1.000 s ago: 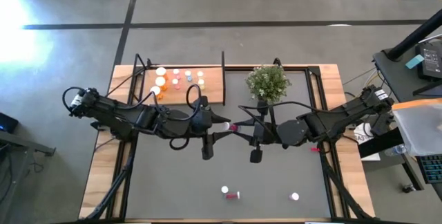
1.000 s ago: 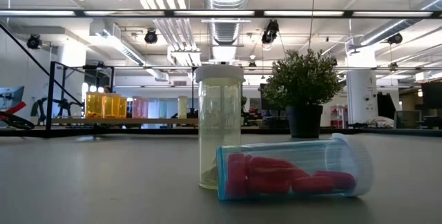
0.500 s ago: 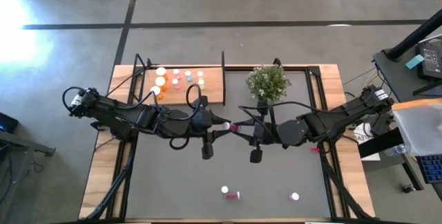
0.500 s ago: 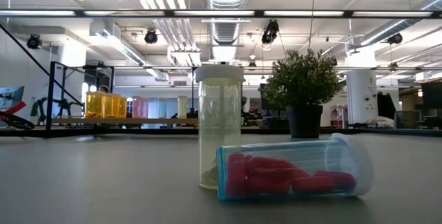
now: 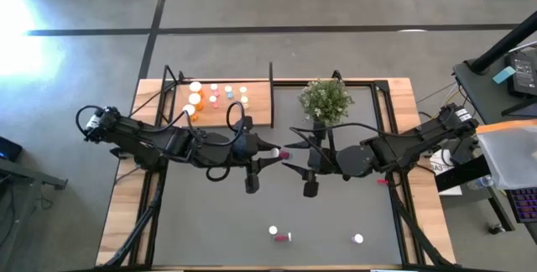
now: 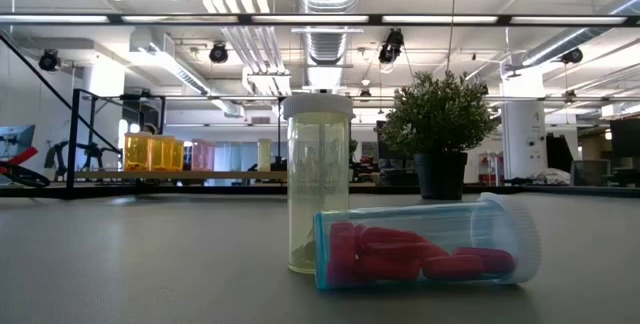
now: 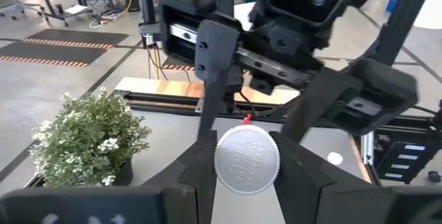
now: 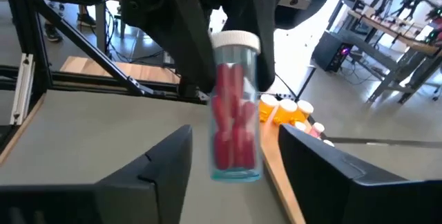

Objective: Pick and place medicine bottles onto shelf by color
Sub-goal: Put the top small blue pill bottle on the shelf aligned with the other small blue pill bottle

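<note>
Embossed lettering on white bottle cap (image 7: 247, 160), too blurred to read; no other text legible

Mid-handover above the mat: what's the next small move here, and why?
Probably back the right end effector straight away from the red bottle. Its fingers stand open on either side of the bottle without touching it, while the left end effector is shut on the capped end. Once the right is clear, the left arm can likely carry the bottle toward the shelf.

left gripper (image 5: 279, 152) clamps mid-table, facing the right gripper (image 5: 291, 153), fingers closed.
</note>
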